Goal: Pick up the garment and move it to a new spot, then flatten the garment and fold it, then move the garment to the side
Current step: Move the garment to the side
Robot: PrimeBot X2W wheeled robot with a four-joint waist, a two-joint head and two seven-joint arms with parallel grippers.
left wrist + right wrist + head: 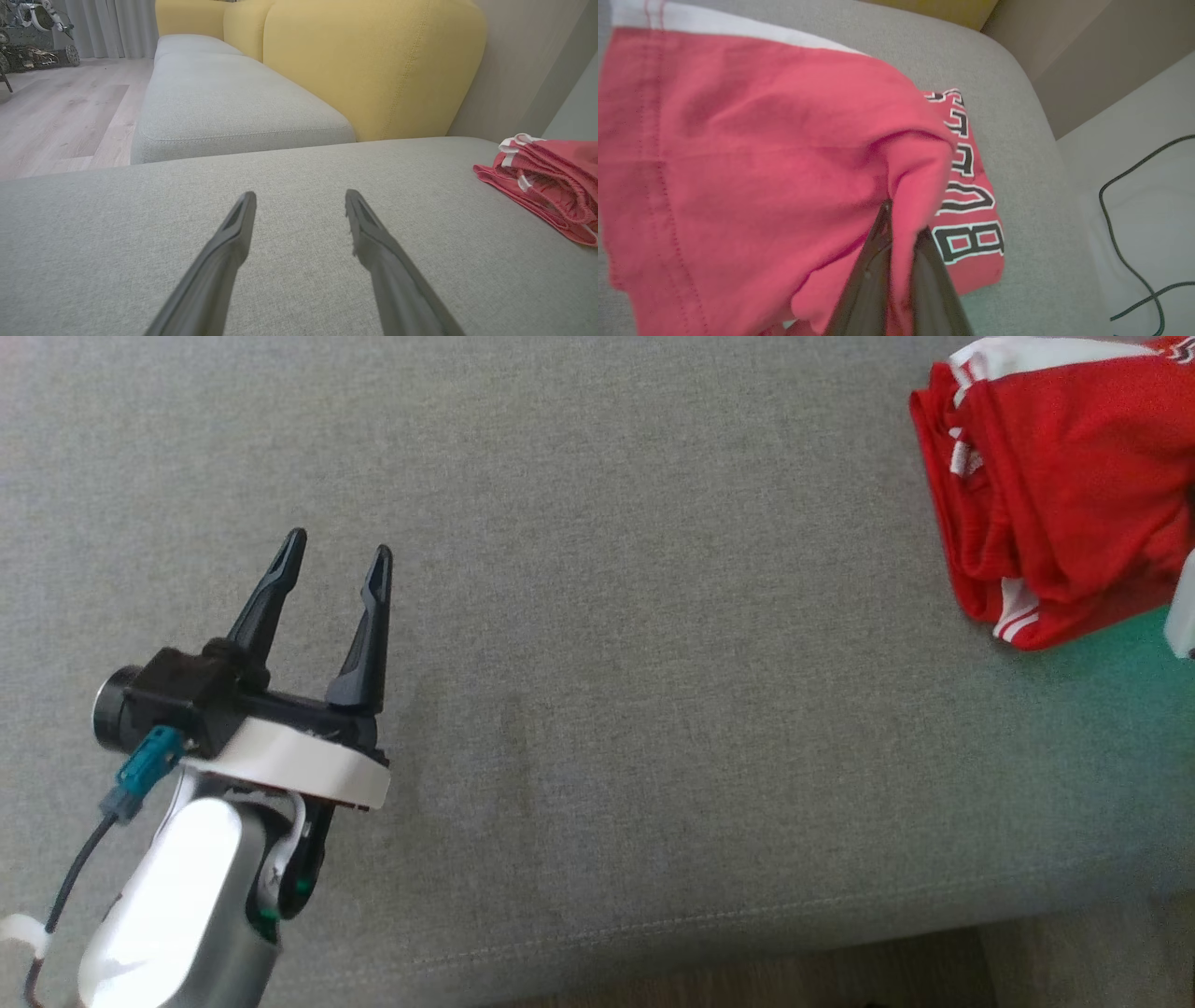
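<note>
While the left claw (338, 546) hovers over the bare grey sofa seat (653, 663), its two dark fingers stand well apart with nothing between them. From its own wrist view the fingers point across the seat towards a yellow backrest (364, 65), with a second grey cushion (224, 102) and a pale wooden floor (56, 116) beyond.

Well away from that claw, the red garment (1064, 495) lies bunched at the far right of the seat, near its edge. It is folded over on itself in thick layers, with white trim showing at its top and at its lower corner.

Seen from the right wrist, the right claw (903, 219) is pinched nearly closed on a raised fold of the red cloth, which wraps around and between the fingertips. Just right of that fold, a flatter layer of the garment rests on the seat and carries black-and-white lettering (966, 205). A dark cable (1125, 242) trails across the pale floor past the rounded end of the seat.
</note>
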